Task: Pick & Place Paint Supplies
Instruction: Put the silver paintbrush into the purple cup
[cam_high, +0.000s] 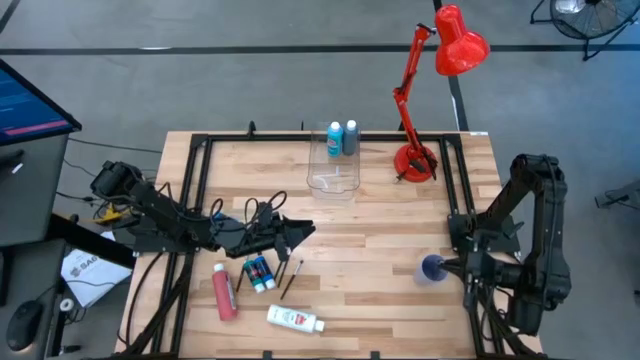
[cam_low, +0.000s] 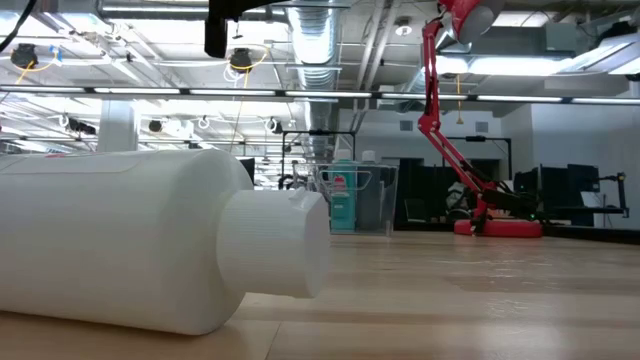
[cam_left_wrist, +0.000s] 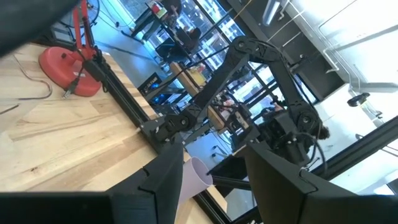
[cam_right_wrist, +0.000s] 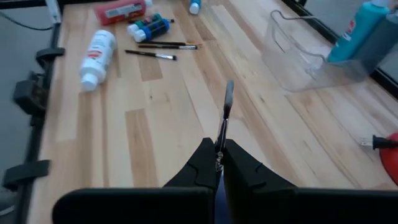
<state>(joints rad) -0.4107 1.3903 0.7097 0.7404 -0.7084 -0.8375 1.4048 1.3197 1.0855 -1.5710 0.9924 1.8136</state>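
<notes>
My right gripper (cam_right_wrist: 219, 154) is shut on a thin dark paintbrush (cam_right_wrist: 225, 118) at the table's right edge, beside the small purple cup (cam_high: 432, 268). My left gripper (cam_high: 305, 230) hovers open and level over the table's left half, with nothing between its fingers (cam_left_wrist: 165, 180). Below and near it lie a pink-red bottle (cam_high: 224, 292), a white bottle (cam_high: 294, 319), small blue-green bottles (cam_high: 260, 272) and three more brushes (cam_high: 290, 278). A light blue bottle (cam_high: 335, 138) and a grey one (cam_high: 351, 137) stand in the clear box (cam_high: 335, 180). My right gripper pinches the paintbrush near one end (cam_right_wrist: 220, 147) between its two fingertips. The brush runs on ahead of the fingers, in line with them. Its grey free end (cam_right_wrist: 229, 93) points toward the table's left side, clear of the tabletop.
A red desk lamp (cam_high: 415, 160) stands at the far right of the table, next to the clear box. A black frame (cam_high: 200, 150) runs along the table's edges. In the low view the white bottle (cam_low: 150, 250) fills the foreground. Bare wood lies at the table's middle.
</notes>
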